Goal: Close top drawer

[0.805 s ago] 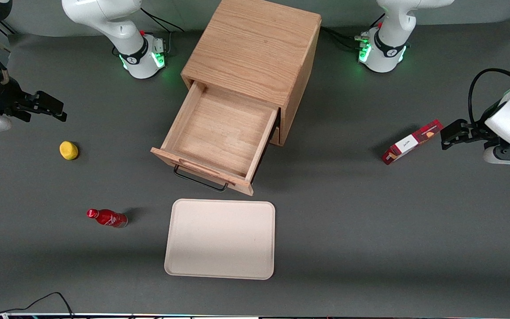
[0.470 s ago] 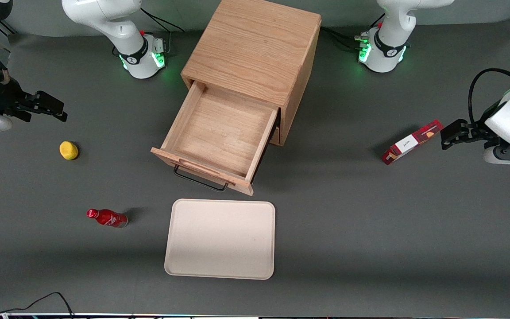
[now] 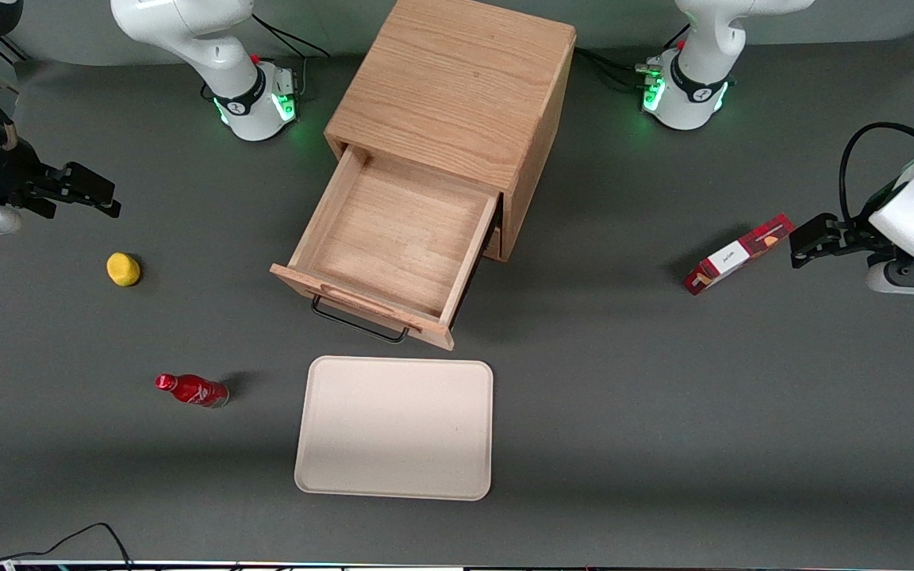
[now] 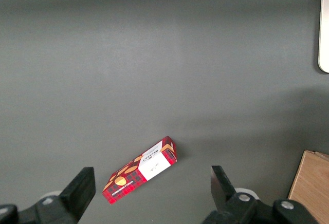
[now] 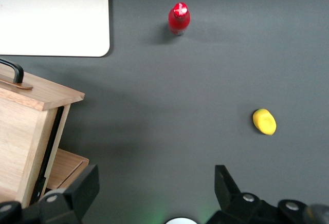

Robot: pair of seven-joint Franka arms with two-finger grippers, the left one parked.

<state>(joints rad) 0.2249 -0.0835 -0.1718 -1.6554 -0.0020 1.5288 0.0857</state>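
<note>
Matt grained oak is seen on the top drawer [image 3: 393, 238], thin black wire on its handle [image 3: 359, 325], and a matt black finish on the gripper [image 3: 80, 190] above the table.

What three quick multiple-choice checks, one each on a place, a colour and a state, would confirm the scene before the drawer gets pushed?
1. Where is the working arm's claw?
A. Inside the drawer
B. Over bare table at the working arm's end, near the small yellow lemon-shaped object
C. On the tray

2. What colour is the small capped bottle?
A. Red
B. Blue
C. Green

3. What state is the light oak top drawer with the thin black wire handle in?
A. Shut flush
B. Pulled out, nothing in it
C. Removed

Answers: 1 B, the claw hangs far from the cabinet; 2 A, both views show red; 3 B, its bare floor is exposed.
</note>
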